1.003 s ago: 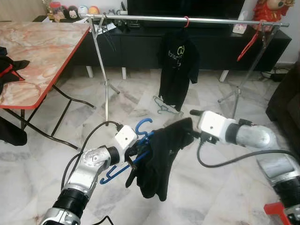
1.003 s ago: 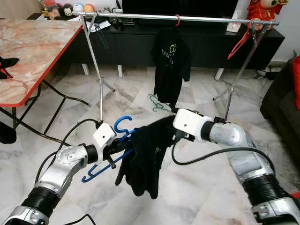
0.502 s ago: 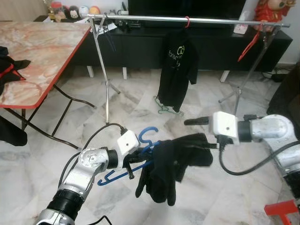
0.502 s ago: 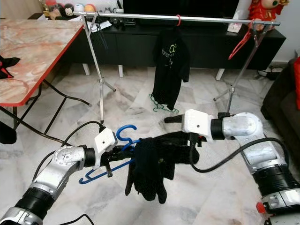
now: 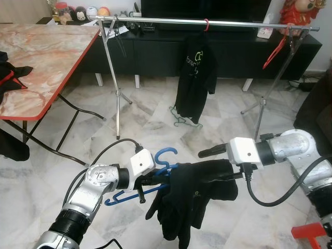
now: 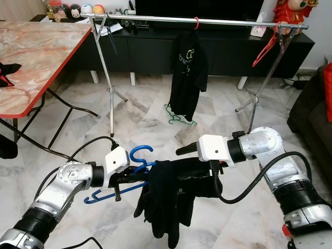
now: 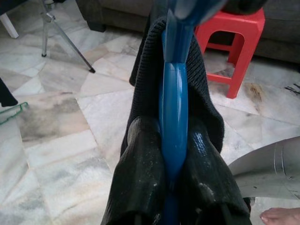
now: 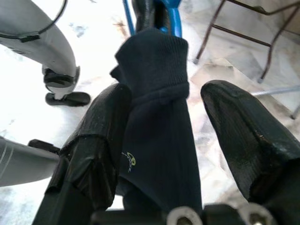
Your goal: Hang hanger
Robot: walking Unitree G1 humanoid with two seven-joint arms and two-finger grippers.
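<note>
Pinching blue hanger (image 5: 155,174): left gripper (image 7: 171,161) | hook up, bar sideways | right gripper (image 8: 185,145) spread around garment (image 5: 194,199)

right gripper (image 6: 218,167) swung out further rightward than a second ago, dark garment (image 6: 174,194) now pulled flatter across the blue hanger (image 6: 132,158), left gripper (image 6: 129,176) shifted a touch too

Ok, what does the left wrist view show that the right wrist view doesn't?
Left wrist view: the left gripper with jaws shut on the blue hanger, and a red stool behind. Right wrist view: the right gripper with jaws apart around the dark garment, its small logo visible, plus the silver left arm. Shared: hanger, garment, marble floor.
</note>
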